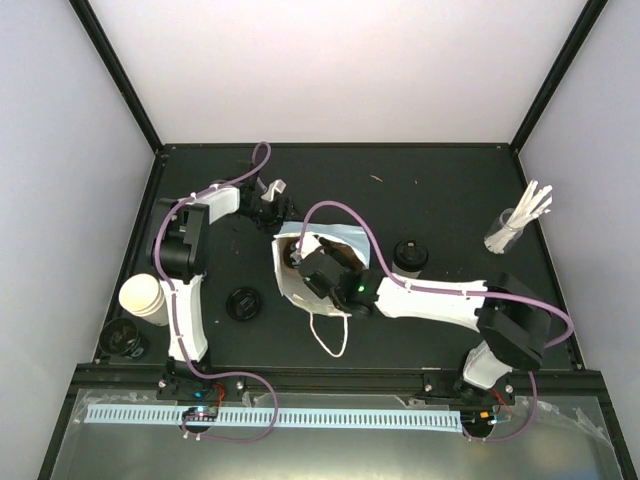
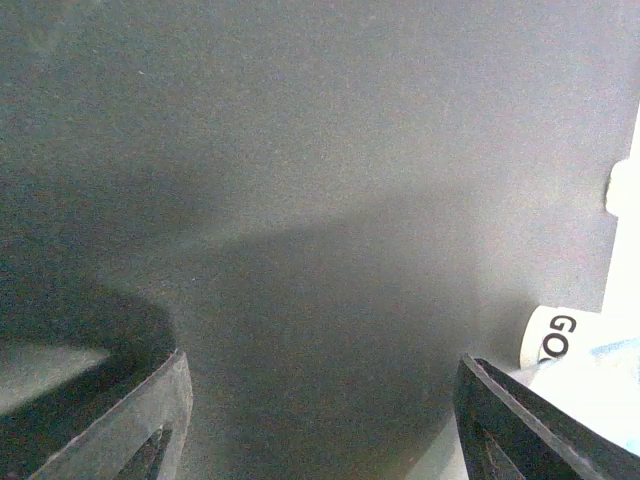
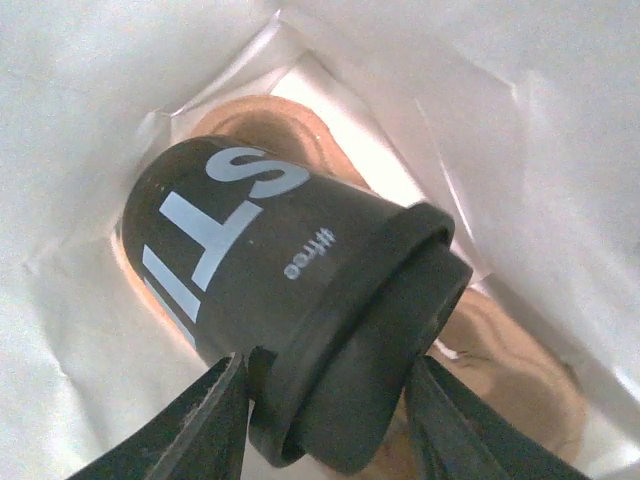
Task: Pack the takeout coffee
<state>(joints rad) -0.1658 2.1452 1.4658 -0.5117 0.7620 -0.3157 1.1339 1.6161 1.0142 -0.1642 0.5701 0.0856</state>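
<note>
My right pincer is down in the blue bag, clamped on the lid end of a black cup tilted above the brown carrier. The left pincer gapes over the desk. Outside I count one cream cup near left, one other black-lidded cup right of the bag and another beside the cream one, one loose lid. The far desk is open room

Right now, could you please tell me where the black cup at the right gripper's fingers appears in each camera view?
Top external: hidden; the right gripper reaches into the light-blue bag at centre, covering the cup.
Left wrist: not in it.
Right wrist: centre; the black cup is tilted, lid toward the camera, over the brown carrier.
Shared landmark: the bag, also at the left wrist view's lower right edge.
</note>
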